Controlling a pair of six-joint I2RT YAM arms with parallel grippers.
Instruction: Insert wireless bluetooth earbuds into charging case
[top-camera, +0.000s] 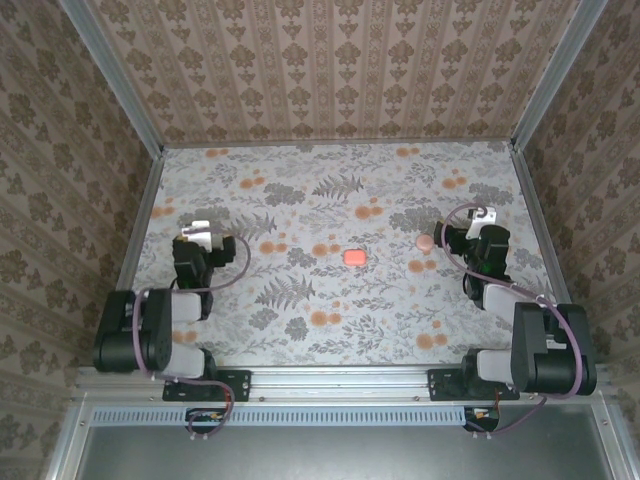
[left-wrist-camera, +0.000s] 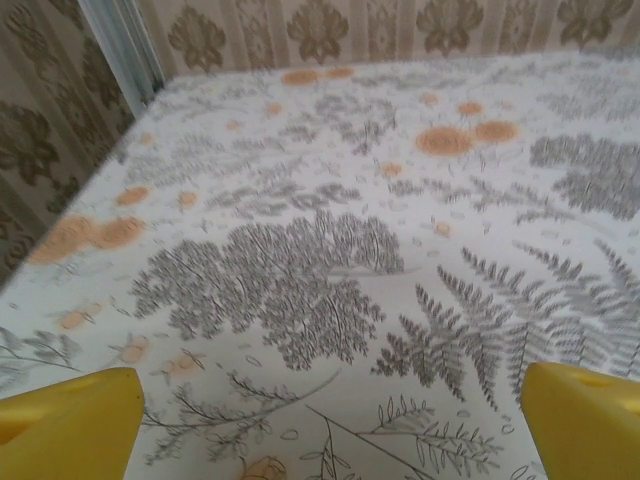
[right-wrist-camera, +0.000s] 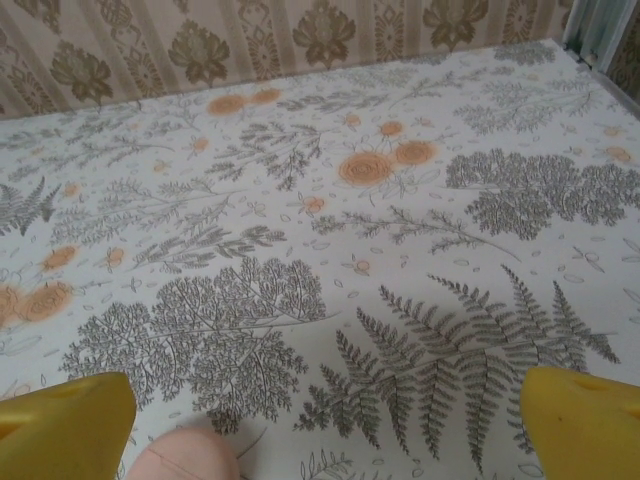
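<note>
Right claw, jaws wide, nil held, pale-pink item by one tip; charging case mid surface, long axis L-R, to its left, nearer it than left claw, also open.

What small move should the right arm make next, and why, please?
Probably move the right gripper left a little, over the pale pink object. Its jaws stand wide open and the pale pink rounded object lies free on the table by one finger, off-centre, while the charging case sits apart mid-table; moving left would line the jaws up with the object.
</note>
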